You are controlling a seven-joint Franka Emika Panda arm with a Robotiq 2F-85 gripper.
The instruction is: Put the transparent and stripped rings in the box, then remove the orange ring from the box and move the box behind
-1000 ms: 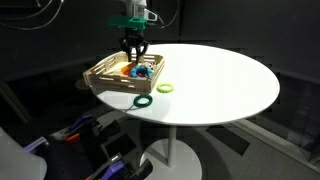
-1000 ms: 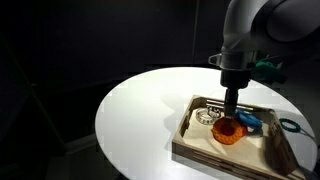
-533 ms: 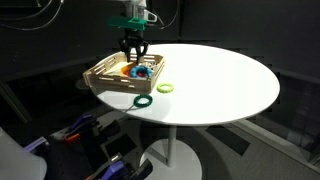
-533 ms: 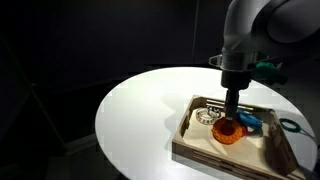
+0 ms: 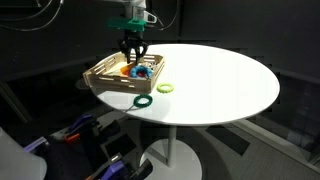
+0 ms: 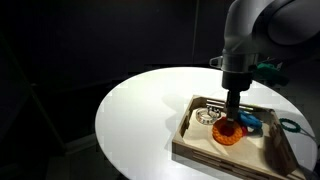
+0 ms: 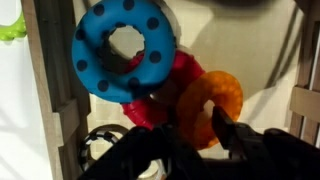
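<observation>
A wooden box (image 5: pixel 103 72) sits at the edge of the round white table (image 5: pixel 220 80); it also shows in an exterior view (image 6: pixel 200 145). Inside it lie an orange ring (image 7: pixel 212 100), a blue dotted ring (image 7: pixel 125 50), a red ring (image 7: pixel 150 105) and a transparent ring (image 7: pixel 98 148). My gripper (image 7: pixel 190 135) is lowered into the box, as both exterior views show (image 5: pixel 133 62) (image 6: pixel 232 118). One finger is through the orange ring's hole and the other is against its outer edge, closing on its band. The ring rests low in the box.
A dark green ring (image 5: pixel 144 100) and a light green ring (image 5: pixel 164 88) lie on the table beside the box. The box's walls (image 7: pixel 45 100) stand close around the gripper. The table's edge runs just past the box, with dark floor beyond it.
</observation>
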